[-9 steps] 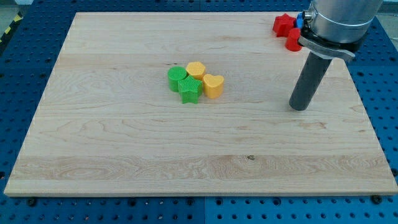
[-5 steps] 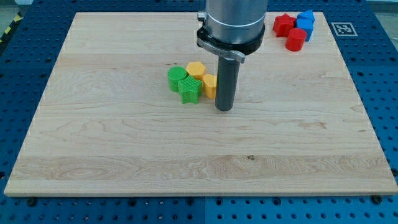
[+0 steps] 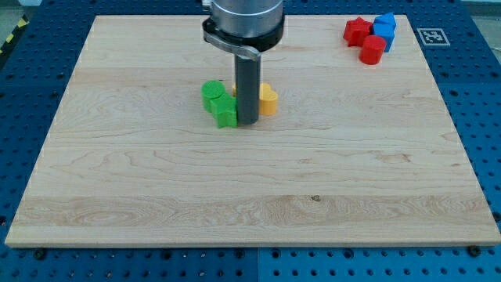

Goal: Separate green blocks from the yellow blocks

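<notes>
The worktop (image 3: 156, 180) is a pale wooden board with visible grain, and it lies on a blue perforated base (image 3: 485, 117) that shows on all sides of it. A small black-and-white marker (image 3: 431, 36) sits on the base just beside the top right corner of the worktop.

The arm comes down from the top edge of the view as a wide grey cylinder (image 3: 243, 19), and below it the straight dark rod (image 3: 248, 90) stands upright. My tip (image 3: 248, 123) rests on the worktop a little left of the centre and nearer the top edge than the bottom edge. There is no gripper on this arm, so nothing is open or closed and nothing is gripped; the rod only touches the blocks from the side.

I count two green blocks. The first green block (image 3: 211, 92) and the second green block (image 3: 225, 112) touch each other and lie just to the left of my tip; their shapes I cannot tell well. One yellow block (image 3: 268, 99) shows just to the right of the rod, partly hidden behind it. A small piece of yellow also shows behind the rod's left side; I cannot tell if it is another block.

Near the top right corner there are two red blocks, one red block (image 3: 357, 30) and a red cylinder (image 3: 372, 50), with two blue blocks beside them.
</notes>
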`<state>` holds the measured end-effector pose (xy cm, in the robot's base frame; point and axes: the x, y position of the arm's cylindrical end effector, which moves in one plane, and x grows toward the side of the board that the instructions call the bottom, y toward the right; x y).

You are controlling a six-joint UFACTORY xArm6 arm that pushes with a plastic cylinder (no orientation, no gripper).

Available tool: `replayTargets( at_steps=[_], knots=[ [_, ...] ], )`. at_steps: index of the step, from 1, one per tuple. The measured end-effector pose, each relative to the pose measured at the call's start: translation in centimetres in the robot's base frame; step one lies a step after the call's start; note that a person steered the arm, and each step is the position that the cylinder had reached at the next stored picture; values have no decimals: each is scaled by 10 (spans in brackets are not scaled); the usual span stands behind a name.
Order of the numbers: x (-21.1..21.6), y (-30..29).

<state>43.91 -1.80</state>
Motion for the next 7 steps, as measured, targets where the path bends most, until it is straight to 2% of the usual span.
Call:
replayTargets(
  at_steps=[2,4,6,7],
  knots=[
    [-7,-22],
    [-45,-32],
    [-47,-77],
    [-47,-80]
  ],
)
